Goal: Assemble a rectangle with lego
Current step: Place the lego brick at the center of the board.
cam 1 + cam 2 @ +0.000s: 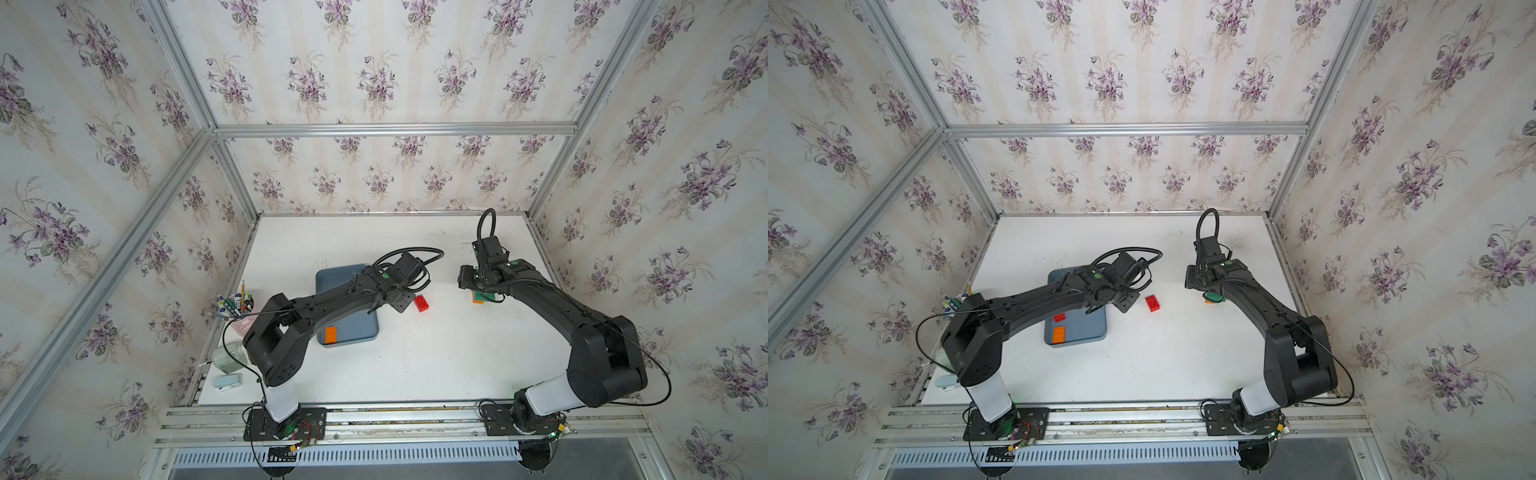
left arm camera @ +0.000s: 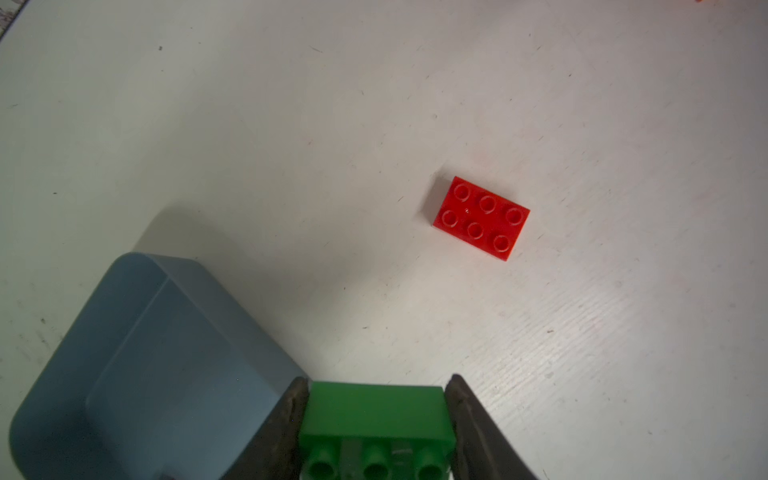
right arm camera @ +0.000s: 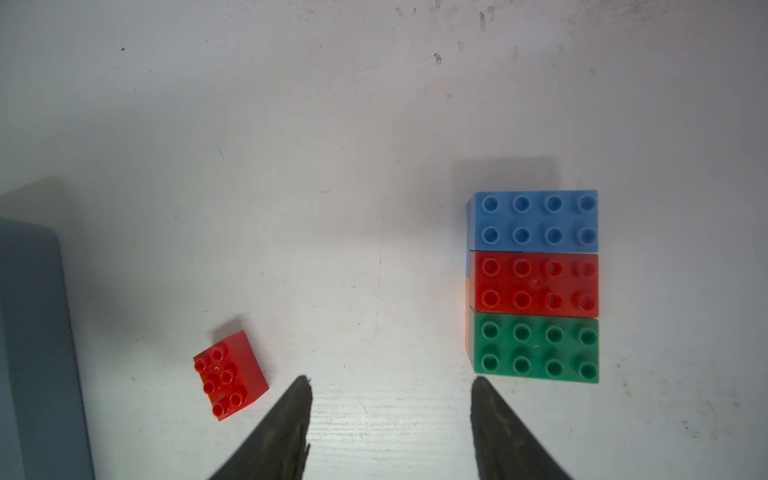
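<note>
We find the left arm stretched across the tray. The left tool clamps a green brick near the middle of the counter, beside a loose red brick. The right arm runs along the right edge. The right tool hangs parted and empty, just beside the blue-red-green block.
</note>
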Available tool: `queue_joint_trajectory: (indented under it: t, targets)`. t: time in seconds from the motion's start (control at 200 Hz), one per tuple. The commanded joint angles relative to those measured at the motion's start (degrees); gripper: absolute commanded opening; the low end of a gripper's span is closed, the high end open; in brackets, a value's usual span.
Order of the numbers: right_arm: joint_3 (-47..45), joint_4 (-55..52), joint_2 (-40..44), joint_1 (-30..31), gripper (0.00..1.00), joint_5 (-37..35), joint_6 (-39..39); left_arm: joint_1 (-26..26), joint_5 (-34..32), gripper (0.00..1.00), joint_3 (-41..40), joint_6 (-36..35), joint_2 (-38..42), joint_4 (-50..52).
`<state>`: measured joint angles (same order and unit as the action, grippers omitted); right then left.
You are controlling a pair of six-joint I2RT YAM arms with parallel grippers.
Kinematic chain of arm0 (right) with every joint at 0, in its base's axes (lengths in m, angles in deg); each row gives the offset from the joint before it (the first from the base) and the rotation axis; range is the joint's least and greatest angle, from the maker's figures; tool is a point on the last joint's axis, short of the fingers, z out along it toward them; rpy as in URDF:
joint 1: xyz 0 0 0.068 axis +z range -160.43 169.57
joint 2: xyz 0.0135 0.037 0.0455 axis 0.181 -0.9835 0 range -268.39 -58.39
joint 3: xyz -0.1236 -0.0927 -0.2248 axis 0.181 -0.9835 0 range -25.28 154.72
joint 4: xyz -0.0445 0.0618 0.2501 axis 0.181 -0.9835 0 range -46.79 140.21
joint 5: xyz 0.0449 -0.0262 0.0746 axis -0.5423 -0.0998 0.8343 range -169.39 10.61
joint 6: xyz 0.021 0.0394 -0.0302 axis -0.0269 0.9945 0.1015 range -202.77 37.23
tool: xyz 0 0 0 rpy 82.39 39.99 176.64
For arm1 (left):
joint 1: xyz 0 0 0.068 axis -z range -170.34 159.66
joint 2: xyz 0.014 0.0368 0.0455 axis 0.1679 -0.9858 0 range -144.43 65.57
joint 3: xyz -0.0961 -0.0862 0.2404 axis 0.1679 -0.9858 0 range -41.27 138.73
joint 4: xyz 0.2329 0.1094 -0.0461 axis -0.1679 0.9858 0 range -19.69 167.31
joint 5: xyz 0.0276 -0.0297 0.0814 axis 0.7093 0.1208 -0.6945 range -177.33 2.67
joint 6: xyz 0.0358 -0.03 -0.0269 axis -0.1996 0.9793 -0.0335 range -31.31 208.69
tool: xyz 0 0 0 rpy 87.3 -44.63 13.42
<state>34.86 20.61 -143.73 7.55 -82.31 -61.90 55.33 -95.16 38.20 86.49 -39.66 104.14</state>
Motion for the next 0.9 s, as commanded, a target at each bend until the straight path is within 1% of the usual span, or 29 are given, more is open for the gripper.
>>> queue_joint_trajectory:
  t: [0.0,0.14,0.365,0.42,0.515,0.525,0.535,0.599,0.689,0.774,0.824,0.844,0.894]
  targets:
    - [-0.34,-0.63,1.27,-0.05,0.62,0.53,-0.6,0.03,2.35,0.46,1.3,-0.44,-3.49,-1.26]
    - [-0.82,-0.77,1.95,-0.05,0.61,1.69,-0.48,0.03,3.26,0.46,1.49,0.71,-7.01,-2.5]
    - [-0.7,-1.53,1.98,-0.05,0.61,1.71,-0.43,0.03,5.08,0.47,0.58,1.76,-8.95,-5.84]
    - [-0.39,-1.83,1.78,-0.05,0.61,1.58,-0.42,-0.02,5.32,0.49,0.43,1.91,-9.14,-6.55]
    - [0.57,-2.6,1.17,-0.07,0.61,1.28,-0.58,-0.05,5.46,0.54,0.34,1.98,-9.42,-7.06]
    - [0.65,-2.7,1.11,-0.05,0.61,1.3,-0.67,-0.05,5.46,0.58,0.34,2.01,-9.43,-7.14]
    - [0.76,-2.69,1.07,-0.14,0.61,1.33,-0.65,-0.05,5.46,0.59,0.34,2.02,-9.52,-7.16]
    - [1.43,-3.12,0.71,-0.05,0.61,1.25,-0.73,-0.06,5.46,0.64,0.43,1.85,-9.78,-7.15]
    - [2.28,-3.59,0.12,-0.05,0.61,1.25,-0.74,-0.16,5.19,0.68,0.23,1.88,-9.91,-7.62]
    - [3.03,-4.13,-0.41,-0.05,0.61,1.42,-0.87,-0.14,4.19,0.75,0.46,2.14,-9.5,-7.56]
    - [3.46,-4.31,-0.55,-0.05,0.61,1.64,-0.95,-0.24,2.82,0.78,0.37,2.56,-8.16,-7.8]
    - [3.75,-4.39,-0.66,-0.05,0.61,1.73,-0.91,-0.23,2.18,0.82,0.3,2.73,-7.36,-7.88]
    - [4.3,-4.67,-1.0,-0.05,0.61,2.35,-1.15,-0.32,0.29,0.84,-0.13,3.14,-4.66,-8.35]
